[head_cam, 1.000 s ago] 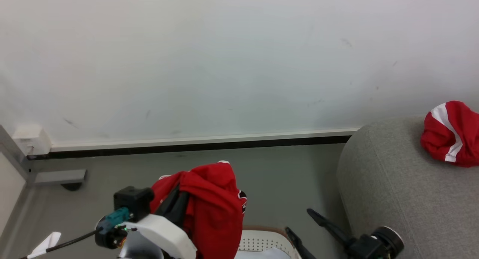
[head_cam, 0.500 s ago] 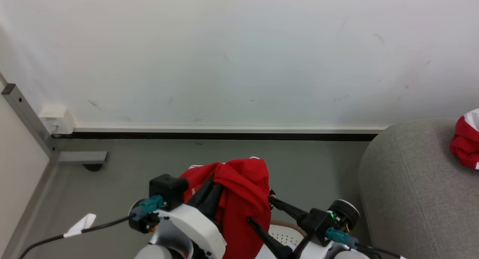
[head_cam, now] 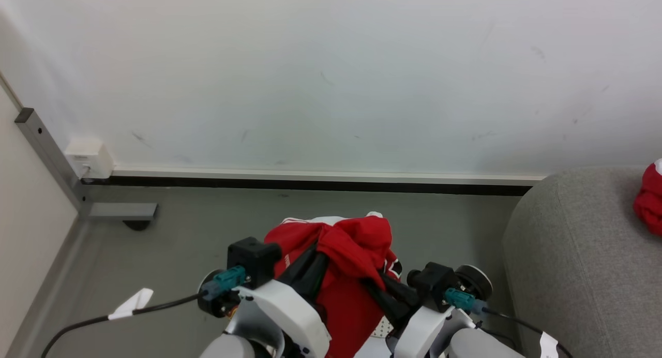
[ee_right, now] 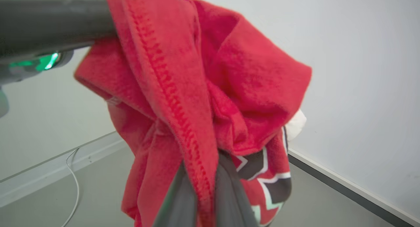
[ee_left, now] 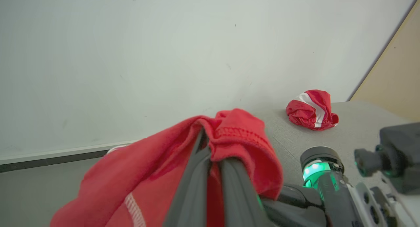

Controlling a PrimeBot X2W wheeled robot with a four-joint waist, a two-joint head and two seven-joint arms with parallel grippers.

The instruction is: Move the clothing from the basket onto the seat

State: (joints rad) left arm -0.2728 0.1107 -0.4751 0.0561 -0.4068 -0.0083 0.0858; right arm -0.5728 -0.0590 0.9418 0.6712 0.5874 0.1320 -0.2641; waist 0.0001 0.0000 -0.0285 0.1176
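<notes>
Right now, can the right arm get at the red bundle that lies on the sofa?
Probably not. The right hand is shut on the red garment, which the left hand also grips, so it is not free. The red bundle lies apart on the sofa.

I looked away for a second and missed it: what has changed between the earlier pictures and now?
The right gripper, open beside the seat, swung left to the red clothing and shut on it. The left gripper kept its grip all along. The other red garment stayed on the seat; its apparent shift is only the camera turning.
</notes>
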